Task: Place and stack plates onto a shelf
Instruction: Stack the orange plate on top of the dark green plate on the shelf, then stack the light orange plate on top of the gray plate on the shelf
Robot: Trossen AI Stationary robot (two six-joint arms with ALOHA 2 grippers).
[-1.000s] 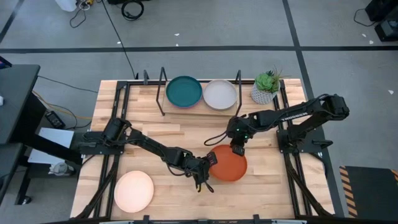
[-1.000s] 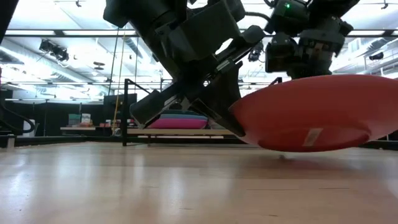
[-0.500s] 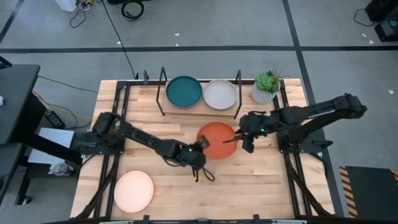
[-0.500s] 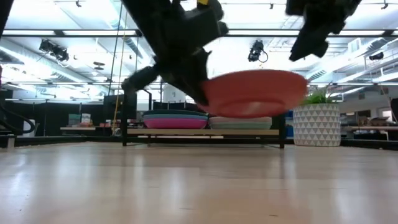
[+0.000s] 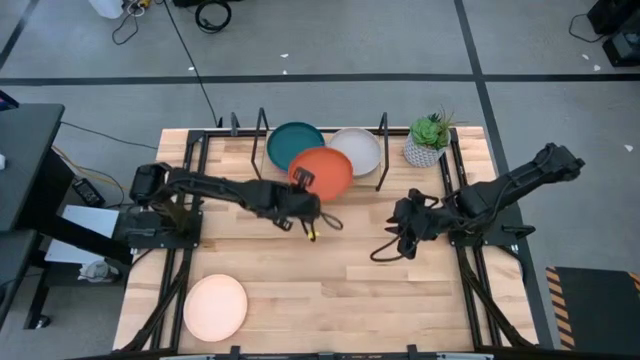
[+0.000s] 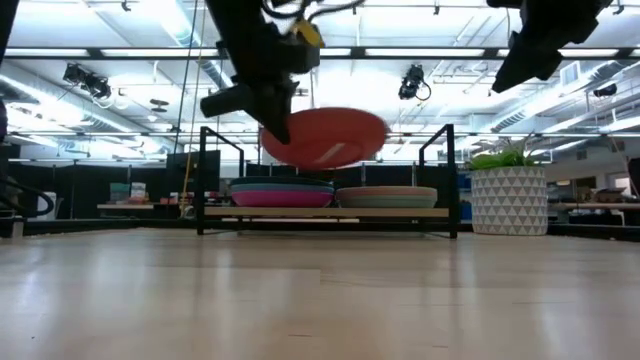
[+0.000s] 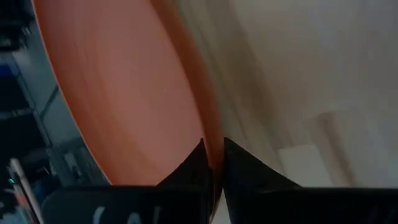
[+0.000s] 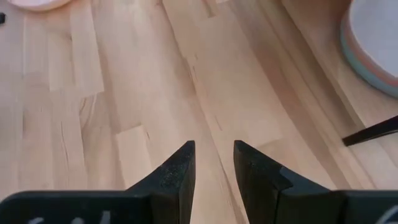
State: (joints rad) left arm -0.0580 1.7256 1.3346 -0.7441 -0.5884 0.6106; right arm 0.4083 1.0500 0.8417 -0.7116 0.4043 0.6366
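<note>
**Orange-red plate held over the shelf**

The left gripper (image 5: 301,190) is pinching the rim of the orange-red plate (image 5: 323,172) between its fingers (image 7: 200,163), holding it tilted in the air just above the front of the shelf (image 5: 262,170). Under it, on the shelf board, a dark teal plate (image 5: 290,143) is topping one stack and a grey plate (image 5: 360,148) the other. The right gripper (image 5: 407,237) is hanging over the table (image 5: 350,300) well in front of the shelf, its fingers slightly parted around nothing. A peach plate (image 5: 215,306) is lying far from the shelf, near the table's front edge.

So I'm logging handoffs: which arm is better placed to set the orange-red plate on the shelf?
Left. Its claw grips the orange-red plate above the shelf; the right claw is empty, away over the table.
</note>
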